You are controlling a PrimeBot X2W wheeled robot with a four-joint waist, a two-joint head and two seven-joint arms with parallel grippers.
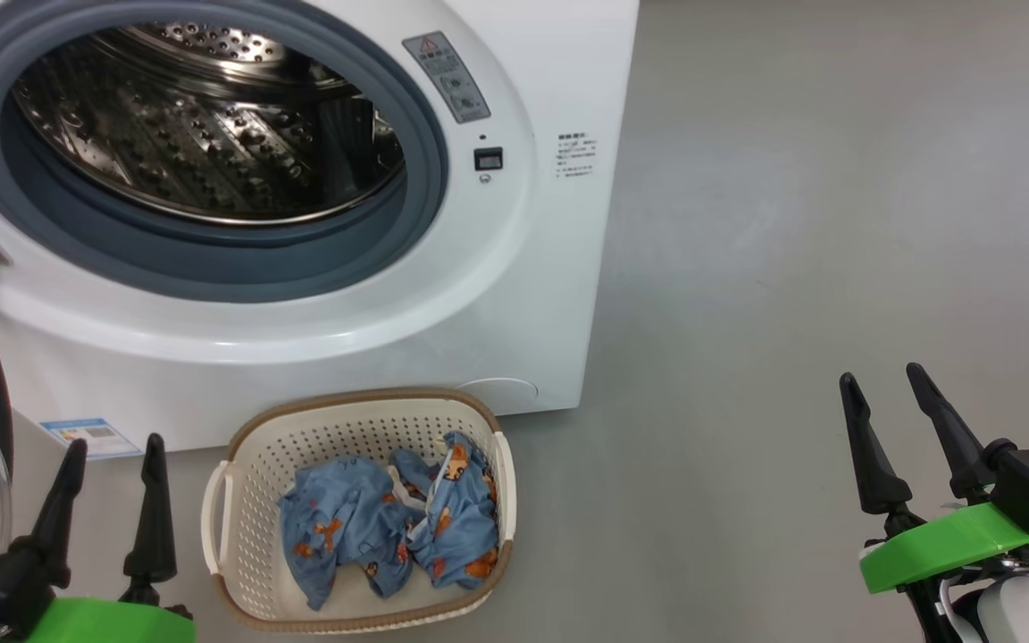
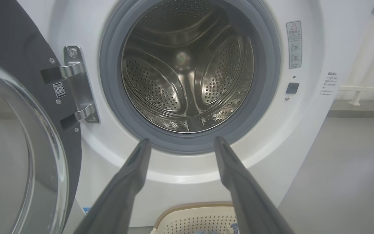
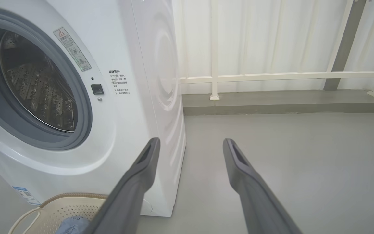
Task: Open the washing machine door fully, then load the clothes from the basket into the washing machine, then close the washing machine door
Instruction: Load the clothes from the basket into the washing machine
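Setting: a laundry station in a plain, workshop-type hall. A white front-loading washer (image 1: 532, 295) stands directly on a smooth grey floor (image 1: 836, 179), at the upper left of the head view. A basket (image 1: 251, 527) sits on the floor before it. In the right wrist view, upper right, a white panelled wall (image 3: 271, 39) carries a white rail (image 3: 271, 76) above a grey kerb (image 3: 271, 105).

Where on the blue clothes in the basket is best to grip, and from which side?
Probably the raised crumpled fold of the clothes, near the right wall of the basket. Come straight down from above: the basket is open on top, its walls block the sides, and the flatter cloth gives little to pinch.
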